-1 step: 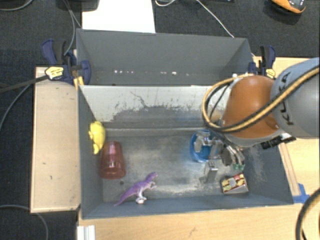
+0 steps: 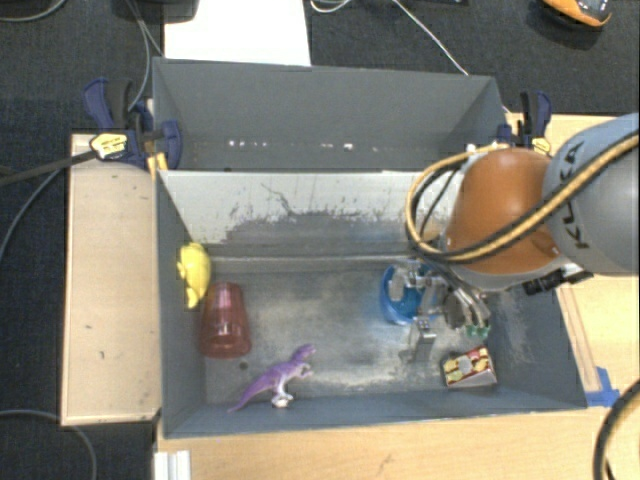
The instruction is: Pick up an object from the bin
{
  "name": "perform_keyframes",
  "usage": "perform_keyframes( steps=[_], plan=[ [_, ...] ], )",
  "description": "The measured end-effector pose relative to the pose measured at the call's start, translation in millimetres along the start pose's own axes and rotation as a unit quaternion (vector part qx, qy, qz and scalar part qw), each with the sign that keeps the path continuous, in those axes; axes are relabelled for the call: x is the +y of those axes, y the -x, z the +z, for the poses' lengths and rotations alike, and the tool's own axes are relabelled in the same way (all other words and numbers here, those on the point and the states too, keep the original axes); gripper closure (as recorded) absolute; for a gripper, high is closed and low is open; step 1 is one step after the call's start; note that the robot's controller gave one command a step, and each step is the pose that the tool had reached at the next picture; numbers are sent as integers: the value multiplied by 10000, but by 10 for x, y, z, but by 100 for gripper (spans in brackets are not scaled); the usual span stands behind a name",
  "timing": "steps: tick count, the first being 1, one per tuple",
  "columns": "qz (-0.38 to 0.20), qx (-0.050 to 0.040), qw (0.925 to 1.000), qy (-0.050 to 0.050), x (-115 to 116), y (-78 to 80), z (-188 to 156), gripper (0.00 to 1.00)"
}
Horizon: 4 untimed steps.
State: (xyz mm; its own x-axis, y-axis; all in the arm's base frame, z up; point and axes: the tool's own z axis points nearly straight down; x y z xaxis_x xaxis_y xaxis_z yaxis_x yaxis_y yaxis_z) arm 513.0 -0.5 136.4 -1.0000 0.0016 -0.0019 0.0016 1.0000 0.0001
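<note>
Grey bin (image 2: 320, 318): gripper (image 2: 422, 343) low; cannot tell if open or clenched.
Blue toy (image 2: 397, 298) just beside it, small box (image 2: 468, 368) near; closing could nudge either away.

Arm link (image 2: 612, 180): smooth pale grey tube, at the view's 3 o'clock edge.
Marking (image 2: 571, 200): dark capitals "KUKA" running along the link.
Wrist cover (image 2: 500, 216): glossy orange-brown dome.
Cables (image 2: 432, 190): black and yellow strands, looped round the cover's 9 o'clock side.
Gripper (image 2: 424, 340): bare silver metal with small dark fittings, at the cover's 7 o'clock.
</note>
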Motion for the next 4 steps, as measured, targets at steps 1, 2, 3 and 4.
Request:
perform_keyframes(
  steps=[1,2,3,4],
  plan=[
    [1046,38,9945,-3,-162,132,662,100],
    [1046,38,9945,-2,-161,132,662,100],
    [1056,46,9944,-2,-159,98,662,100],
    [1036,27,9946,0,-151,161,591,100]
  ],
)
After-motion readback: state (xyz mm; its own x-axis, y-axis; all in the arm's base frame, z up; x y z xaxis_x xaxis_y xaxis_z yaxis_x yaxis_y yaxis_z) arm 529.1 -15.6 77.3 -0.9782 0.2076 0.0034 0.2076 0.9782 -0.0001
